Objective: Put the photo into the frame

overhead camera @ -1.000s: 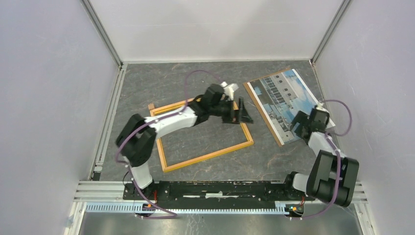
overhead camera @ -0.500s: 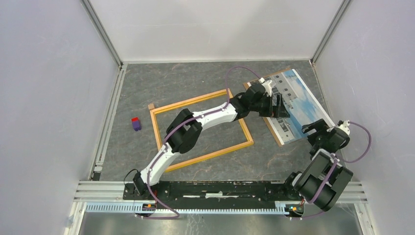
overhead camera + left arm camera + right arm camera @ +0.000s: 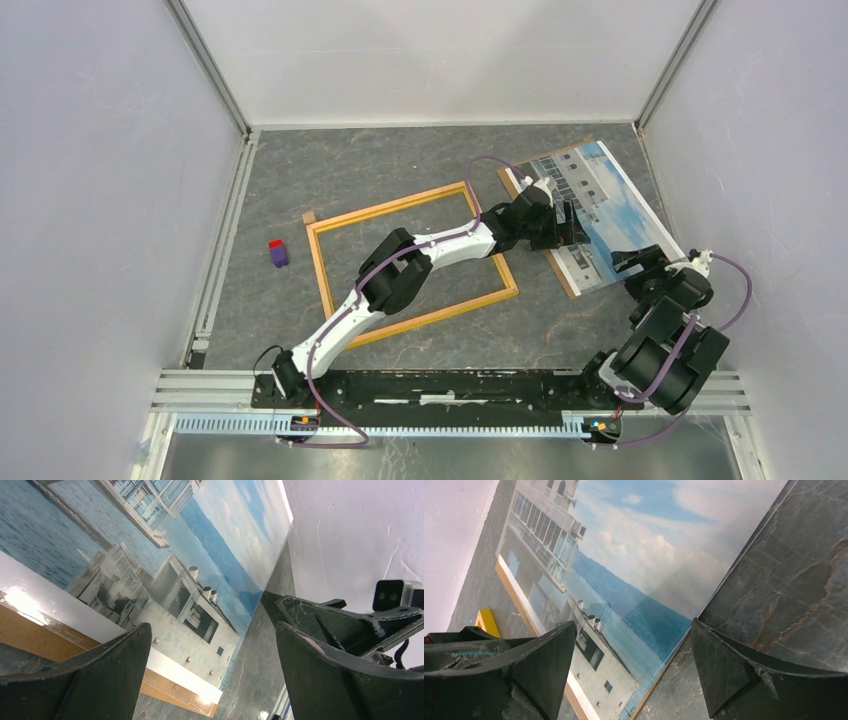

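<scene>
Top external, small block [image 3: 278, 252] left of frame [image 3: 322, 281], brown board [image 3: 45, 637] under photo [image 3: 612, 200]

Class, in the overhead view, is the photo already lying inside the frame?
No, the photo lies outside the frame, off to its right.

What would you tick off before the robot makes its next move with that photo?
1. Left gripper open: ok.
2. Right gripper open: ok.
3. Both grippers over the photo's edges: ok.
4. Photo lying flat on its board: ok.
5. Frame opening free: not ok, the left arm stretches across above it.
6. Either gripper touching the photo: cannot tell.
</scene>
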You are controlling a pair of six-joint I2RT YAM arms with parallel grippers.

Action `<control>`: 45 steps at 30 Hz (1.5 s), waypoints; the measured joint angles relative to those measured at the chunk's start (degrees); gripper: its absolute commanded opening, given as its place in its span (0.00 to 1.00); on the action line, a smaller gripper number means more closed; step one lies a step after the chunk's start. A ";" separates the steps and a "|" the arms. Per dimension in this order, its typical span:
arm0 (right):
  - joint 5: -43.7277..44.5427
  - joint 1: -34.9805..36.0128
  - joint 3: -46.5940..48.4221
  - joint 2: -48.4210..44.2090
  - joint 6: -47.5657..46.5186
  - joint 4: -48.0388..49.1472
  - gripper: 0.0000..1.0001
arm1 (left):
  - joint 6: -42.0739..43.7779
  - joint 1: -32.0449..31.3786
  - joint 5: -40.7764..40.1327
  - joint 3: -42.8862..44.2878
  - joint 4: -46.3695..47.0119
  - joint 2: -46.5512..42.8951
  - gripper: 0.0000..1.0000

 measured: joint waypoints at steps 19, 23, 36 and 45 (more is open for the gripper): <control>-8.50 0.04 -2.21 -6.58 3.04 -0.85 0.90 | -1.01 0.17 -1.64 -2.95 -0.68 -2.19 1.00; -9.86 0.63 -2.21 -5.84 3.80 -0.57 0.90 | -0.90 0.46 -1.09 -3.45 -1.11 -2.73 1.00; -9.01 10.78 1.73 -1.46 -0.87 -6.05 0.90 | 7.19 2.62 -0.66 -10.97 -7.02 -15.34 1.00; 1.33 9.68 10.43 -0.26 -7.04 -17.57 0.95 | 7.43 3.69 7.34 -9.44 1.29 -13.31 1.00</control>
